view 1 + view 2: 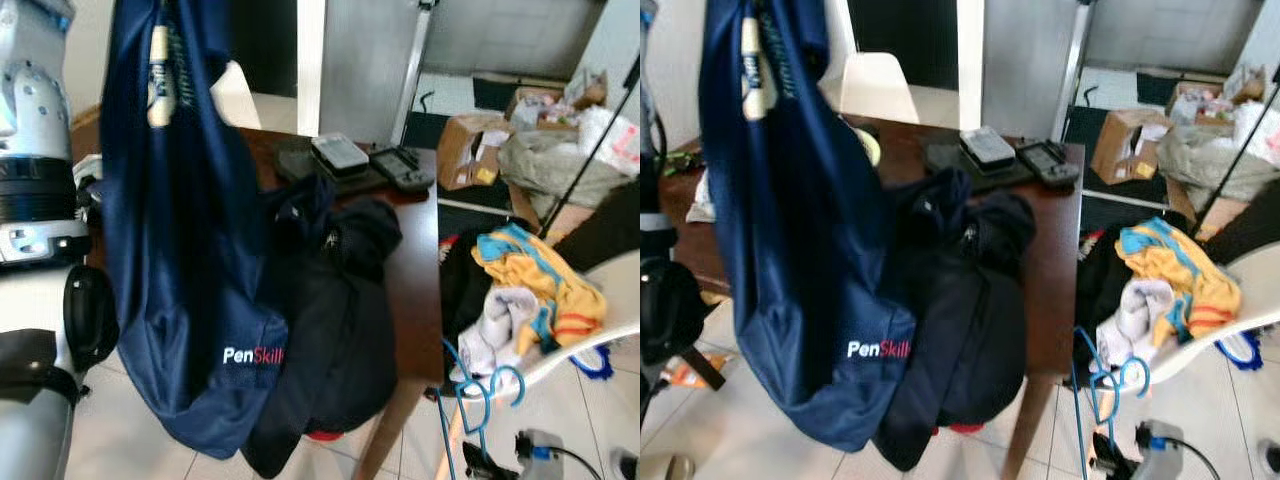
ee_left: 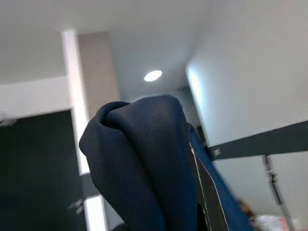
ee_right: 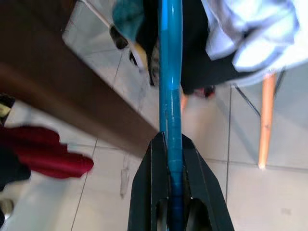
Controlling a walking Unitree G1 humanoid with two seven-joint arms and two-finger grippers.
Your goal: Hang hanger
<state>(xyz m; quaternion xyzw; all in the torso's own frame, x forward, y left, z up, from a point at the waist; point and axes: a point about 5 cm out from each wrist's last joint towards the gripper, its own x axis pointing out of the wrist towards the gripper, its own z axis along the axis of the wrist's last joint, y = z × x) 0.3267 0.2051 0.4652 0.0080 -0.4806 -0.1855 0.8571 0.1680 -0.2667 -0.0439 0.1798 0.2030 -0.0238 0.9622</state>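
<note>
1. The right gripper [image 3: 174,192] is clamping its two black fingers [image 3: 144,192] onto the blue hanger [image 3: 170,82]; in the head views this hanger [image 1: 470,395] is showing low on the right, its hook just beside the white chair [image 1: 600,345] and above the tiled floor [image 1: 570,410]
2. The left arm [image 1: 35,190] is standing raised at the left edge, and the navy shirt [image 1: 175,250] printed "PenSkill" is hanging close in front of the camera; whether the left gripper is open or closed cannot be told, since the navy cloth [image 2: 144,163] is covering the wrist view
3. A pile of dark clothes [image 1: 335,320] is draping over the near edge of the brown table [image 1: 415,270]
4. A heap of yellow, blue and white laundry [image 1: 530,285] is lying on the white chair
5. Flat dark devices [image 1: 360,162] are lying at the table's far end
6. A cardboard box [image 1: 470,150] is sitting on the floor beyond
</note>
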